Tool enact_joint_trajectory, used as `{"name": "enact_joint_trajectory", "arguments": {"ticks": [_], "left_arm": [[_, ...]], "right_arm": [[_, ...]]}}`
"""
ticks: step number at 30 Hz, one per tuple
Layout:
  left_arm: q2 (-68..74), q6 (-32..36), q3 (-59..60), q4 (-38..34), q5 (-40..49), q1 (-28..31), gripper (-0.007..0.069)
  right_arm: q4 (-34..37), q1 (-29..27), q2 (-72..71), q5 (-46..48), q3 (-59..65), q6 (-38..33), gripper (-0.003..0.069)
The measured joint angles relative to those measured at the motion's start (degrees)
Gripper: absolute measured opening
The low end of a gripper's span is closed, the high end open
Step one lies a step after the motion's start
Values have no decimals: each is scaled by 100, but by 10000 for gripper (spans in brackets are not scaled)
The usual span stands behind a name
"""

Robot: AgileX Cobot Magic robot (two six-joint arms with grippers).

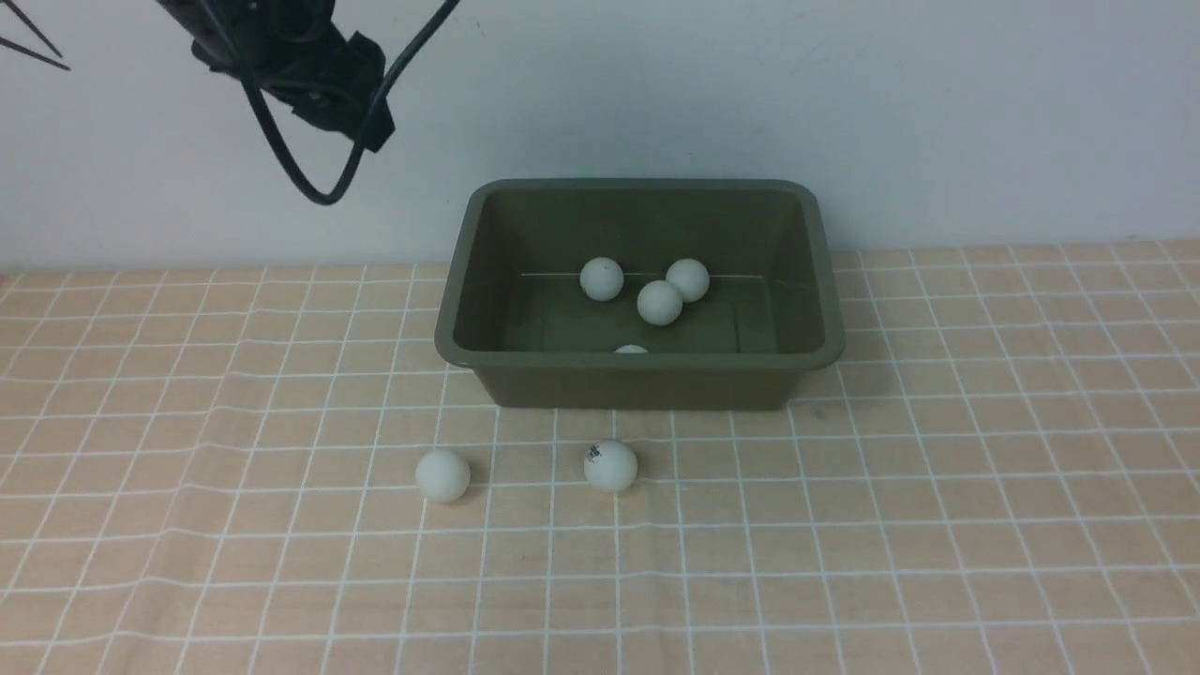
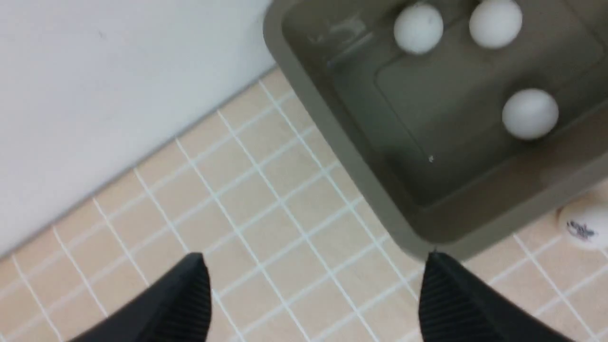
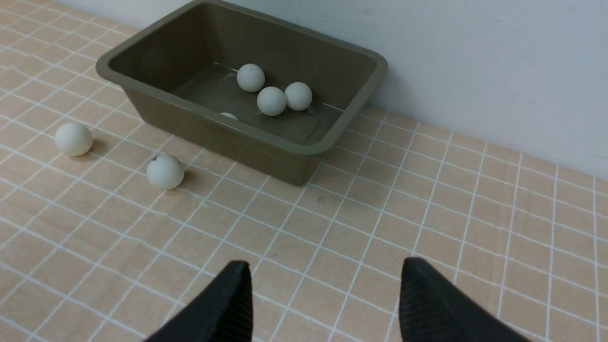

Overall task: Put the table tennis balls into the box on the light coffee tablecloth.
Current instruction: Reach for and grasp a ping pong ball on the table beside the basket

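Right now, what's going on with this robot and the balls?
The robot is putting table tennis balls into the olive-green box. Four are inside: three clustered and one mostly hidden behind the near wall. Two more lie on the checked tablecloth in front of the box, one plain, one with a printed mark. The left hand is open and empty, raised left of the box; the right hand is open and empty over the cloth.

Lighting's soft and even, pretty flat, no hard glare anywhere. The loose ball (image 1: 442, 474) throws only a faint little shadow to its right on the cloth (image 1: 937, 516), and the box (image 1: 637, 386) goes murky inside. Front view's slightly soft overall. Left wrist view is smeared with blur, while the right wrist view is way crisper.
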Motion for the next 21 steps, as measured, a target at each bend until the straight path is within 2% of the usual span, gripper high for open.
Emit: {"name": "enact_joint_trajectory", "arguments": {"ticks": [5, 9, 13, 17, 20, 21], "left_arm": [[-379, 156, 935, -94, -5, 0, 367], [-889, 826, 1711, -94, -5, 0, 303], [-1252, 1372, 2043, -230, 0, 0, 288], [-1358, 1500, 2288, -706, -18, 0, 287], [-1324, 1700, 2521, -809, -18, -6, 287], [-1283, 1975, 2641, -809, -22, -6, 287]], "right_arm": [[0, 0, 0, 0, 0, 0, 390], [0, 0, 0, 0, 0, 0, 390], [0, 0, 0, 0, 0, 0, 390], [0, 0, 0, 22, 0, 0, 390], [0, 0, 0, 90, 0, 0, 390], [0, 0, 0, 113, 0, 0, 390]]}}
